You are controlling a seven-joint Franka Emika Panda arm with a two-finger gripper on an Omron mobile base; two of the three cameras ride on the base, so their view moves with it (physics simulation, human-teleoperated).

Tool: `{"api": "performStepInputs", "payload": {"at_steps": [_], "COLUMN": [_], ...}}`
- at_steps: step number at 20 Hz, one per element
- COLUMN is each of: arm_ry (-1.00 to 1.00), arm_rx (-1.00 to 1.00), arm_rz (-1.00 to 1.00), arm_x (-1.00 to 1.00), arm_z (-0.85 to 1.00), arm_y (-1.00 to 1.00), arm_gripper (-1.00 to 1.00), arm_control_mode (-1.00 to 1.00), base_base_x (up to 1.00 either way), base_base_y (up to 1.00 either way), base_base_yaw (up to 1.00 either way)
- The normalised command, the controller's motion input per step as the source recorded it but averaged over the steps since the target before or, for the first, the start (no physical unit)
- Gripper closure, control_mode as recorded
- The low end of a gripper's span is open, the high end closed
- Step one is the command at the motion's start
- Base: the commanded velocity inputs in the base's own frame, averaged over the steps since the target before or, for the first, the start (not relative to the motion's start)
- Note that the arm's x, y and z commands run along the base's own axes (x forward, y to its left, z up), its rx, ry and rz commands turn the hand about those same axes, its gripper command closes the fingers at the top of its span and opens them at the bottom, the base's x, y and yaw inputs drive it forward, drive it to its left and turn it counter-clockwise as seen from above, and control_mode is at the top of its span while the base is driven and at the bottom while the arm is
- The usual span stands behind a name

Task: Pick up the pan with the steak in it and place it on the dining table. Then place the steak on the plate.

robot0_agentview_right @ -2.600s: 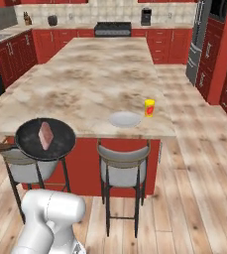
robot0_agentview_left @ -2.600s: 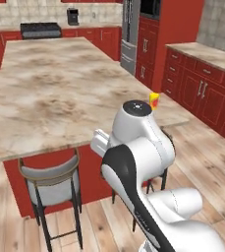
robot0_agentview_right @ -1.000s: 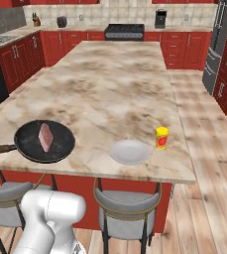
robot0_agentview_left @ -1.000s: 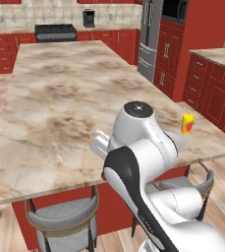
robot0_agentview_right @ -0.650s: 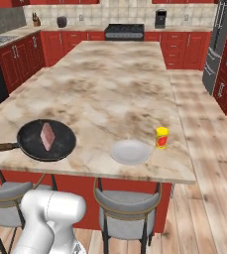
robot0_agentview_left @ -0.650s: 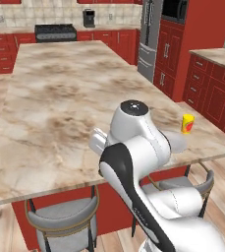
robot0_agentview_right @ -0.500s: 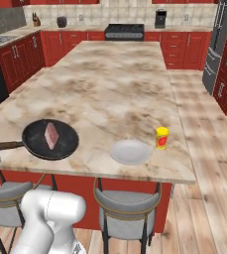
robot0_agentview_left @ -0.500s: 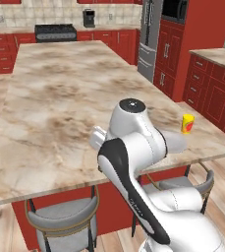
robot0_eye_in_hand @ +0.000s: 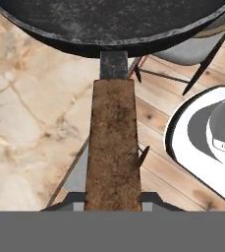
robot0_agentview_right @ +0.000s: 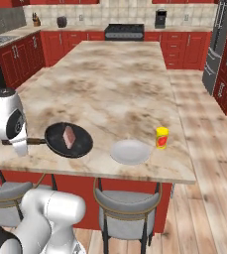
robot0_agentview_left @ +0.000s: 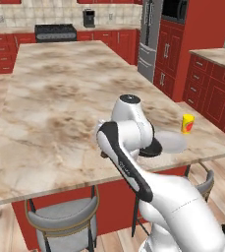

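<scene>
red-cabinet kitchen, dining table point(robot0_agentview_right: 110, 89) with marbled top ahead of base. two stools point(robot0_agentview_right: 127, 206) tucked under near edge. gripper point(robot0_eye_in_hand: 113, 199) clamped tight on brown handle of pan point(robot0_agentview_right: 69, 140), handle running to 12 o'clock in hand view. pan over near-left table edge; contact with top unclear. steak point(robot0_agentview_right: 68, 136) inside pan. plate point(robot0_agentview_right: 130, 152) at pan's 3 o'clock, near, apart. yellow bottle point(robot0_agentview_right: 161, 137) at plate's 2 o'clock. stove point(robot0_agentview_right: 124, 31) far back.

2 rear views (shared table point(robot0_agentview_left: 50, 98)), 1 close
</scene>
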Motion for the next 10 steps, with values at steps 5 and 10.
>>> {"api": "performStepInputs", "payload": {"at_steps": [5, 10], "arm_ry": [0.11, 0.09], "arm_rx": [0.0, -0.02], "arm_rz": [-0.04, -0.05], "arm_x": [1.0, 0.89], "arm_z": [-0.34, -0.47], "arm_y": [-0.01, 0.27], "arm_gripper": [1.0, 1.0], "arm_control_mode": [-1.0, -1.0], "base_base_x": [0.0, 0.0], "base_base_y": [0.0, 0.0], "base_base_yaw": [0.0, 0.0]}}
